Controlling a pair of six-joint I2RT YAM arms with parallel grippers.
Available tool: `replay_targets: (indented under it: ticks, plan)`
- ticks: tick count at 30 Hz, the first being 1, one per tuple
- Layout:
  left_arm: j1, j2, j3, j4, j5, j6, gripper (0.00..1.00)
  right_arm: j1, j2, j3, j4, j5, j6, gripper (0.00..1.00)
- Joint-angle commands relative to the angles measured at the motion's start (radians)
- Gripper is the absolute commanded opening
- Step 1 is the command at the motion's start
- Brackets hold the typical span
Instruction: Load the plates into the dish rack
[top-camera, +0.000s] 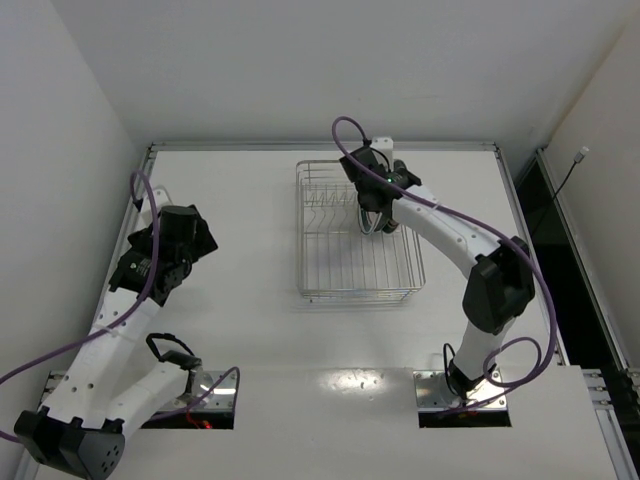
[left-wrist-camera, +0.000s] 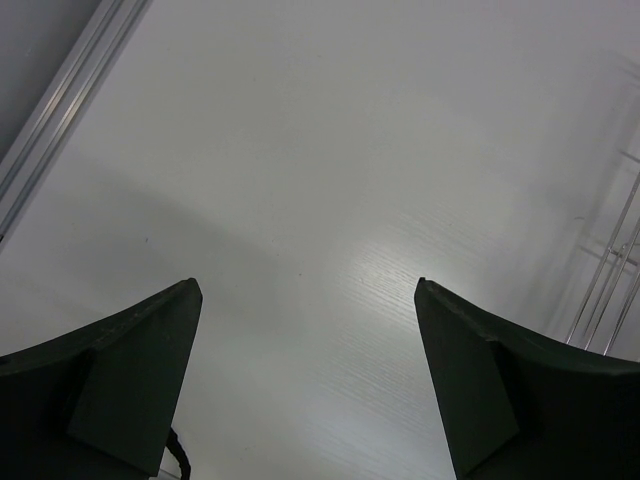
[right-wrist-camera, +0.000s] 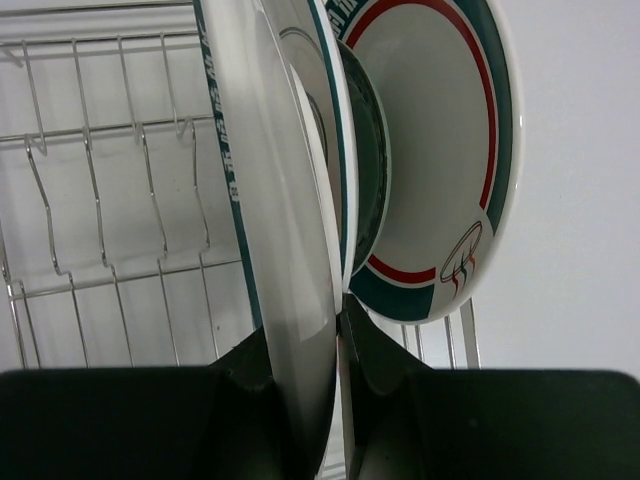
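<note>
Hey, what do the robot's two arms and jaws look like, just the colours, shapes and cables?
The left arm and right arm have white links with black joints and wrists. A purple cable loops along each. The jaws are dark, wedge-shaped blocks.

White table (top-camera: 250, 290); silver wire dish rack (top-camera: 355, 270) resting on it, right of centre.
</note>
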Motion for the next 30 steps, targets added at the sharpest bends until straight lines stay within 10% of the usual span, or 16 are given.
replay_targets:
  ticks: [1,19,30]
  plan:
    - [-0.009,0.005,-0.005,0.038,-0.012,0.003,0.86,-0.007,-0.023,-0.022,0.066,-0.092,-0.017,0.12]
    - [-0.009,0.034,-0.014,0.047,0.006,0.013,0.86,-0.027,-0.41,-0.113,-0.007,-0.277,-0.193,0.84]
    - [-0.009,0.065,-0.014,0.058,0.022,0.031,0.87,-0.027,-0.641,-0.412,0.0,-0.559,-0.182,0.96]
